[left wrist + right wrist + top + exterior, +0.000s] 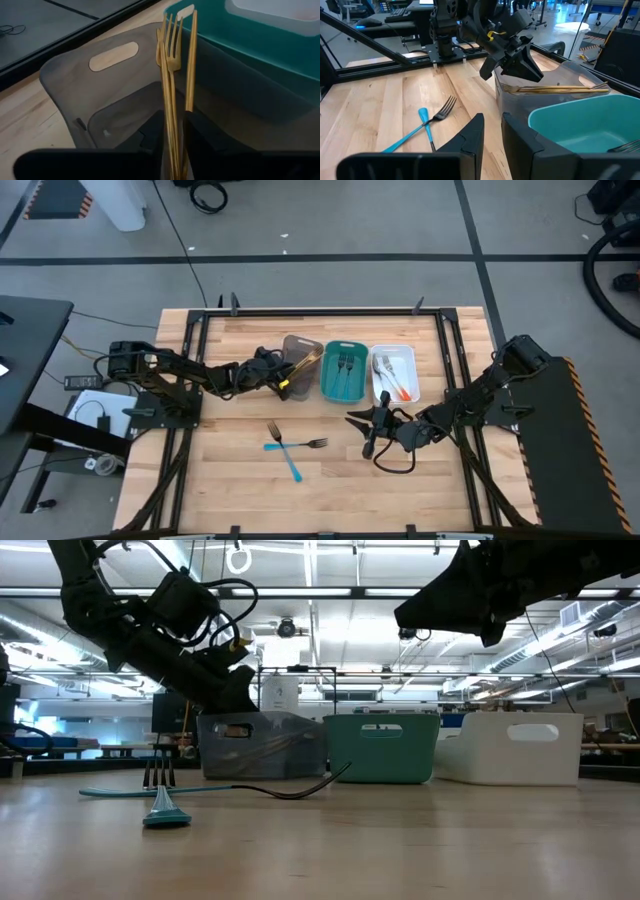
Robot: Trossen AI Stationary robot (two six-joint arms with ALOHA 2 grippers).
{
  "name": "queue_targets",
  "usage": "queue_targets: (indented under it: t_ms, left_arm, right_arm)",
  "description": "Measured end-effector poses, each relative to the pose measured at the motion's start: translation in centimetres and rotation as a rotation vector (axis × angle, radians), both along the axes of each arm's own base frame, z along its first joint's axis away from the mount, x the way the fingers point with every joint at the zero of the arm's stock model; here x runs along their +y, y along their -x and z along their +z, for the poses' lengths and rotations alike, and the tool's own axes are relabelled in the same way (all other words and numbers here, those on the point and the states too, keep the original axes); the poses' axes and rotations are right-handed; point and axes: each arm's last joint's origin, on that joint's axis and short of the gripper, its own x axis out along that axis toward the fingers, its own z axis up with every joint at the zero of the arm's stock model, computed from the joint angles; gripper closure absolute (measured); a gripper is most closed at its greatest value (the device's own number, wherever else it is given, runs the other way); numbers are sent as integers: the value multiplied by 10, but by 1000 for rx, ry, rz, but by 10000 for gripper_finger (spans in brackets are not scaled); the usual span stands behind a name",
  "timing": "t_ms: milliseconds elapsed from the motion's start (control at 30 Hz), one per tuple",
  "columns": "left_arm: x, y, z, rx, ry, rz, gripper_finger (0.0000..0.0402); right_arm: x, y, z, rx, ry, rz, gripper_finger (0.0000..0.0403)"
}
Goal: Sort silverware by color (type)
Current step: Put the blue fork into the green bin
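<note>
Left tool (pixel 172 150) poised over the grey-brown tray (pixel 300 350) near the worktop's (pixel 240 490) far edge, its fingers (pixel 150 137) part open at a bundle of gold cutlery (pixel 172 75): forks, and at least one straight shaft, projecting over the tray's interior. The gold pieces also appear in the right wrist view, lying level across the tray's rim.

Right tool (pixel 492 135) hangs above the worktop toward its right edge, short of the trays, its fingers slightly apart and holding nothing.

Two blue-handled pieces remain loose at the middle of the worktop: a dark fork (pixel 305 444) and a second blue-handled utensil (pixel 283 452), crossed one over the other. The teal tray (pixel 343 372) already contains dark forks; the white tray (pixel 395 372) holds silver pieces with orange handles.

Handling, as judged: each piece is light, stiff and slim, with a smooth metal finish that is likely to slip between hard fingers. Several pieces held together may fan apart or slide on release. The crossed pair lies flat against the wood, leaving little to get under. The better hold is probably across the handle where it stands clear of its neighbour, the upper piece first.

Materials: pale wood worktop with visible grain; trays of moulded plastic, rectangular, with rounded corners and slotted hand-holes; dark arms with flat, wedge-shaped fingers.
</note>
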Motion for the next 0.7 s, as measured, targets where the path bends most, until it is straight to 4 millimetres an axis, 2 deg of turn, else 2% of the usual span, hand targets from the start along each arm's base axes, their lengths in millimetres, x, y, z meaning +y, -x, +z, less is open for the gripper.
queue_targets:
  t_ms: [233,500,700]
  left_arm:
    - [0,0,1,-10,3,2,299]
    - [0,-1,2,-17,-8,-5,239]
    - [-7,-2,16,-51,-74,-75,226]
  right_arm:
    - [0,0,0,0,0,0,328]
    - [0,0,0,0,0,0,328]
    - [0,0,0,0,0,0,328]
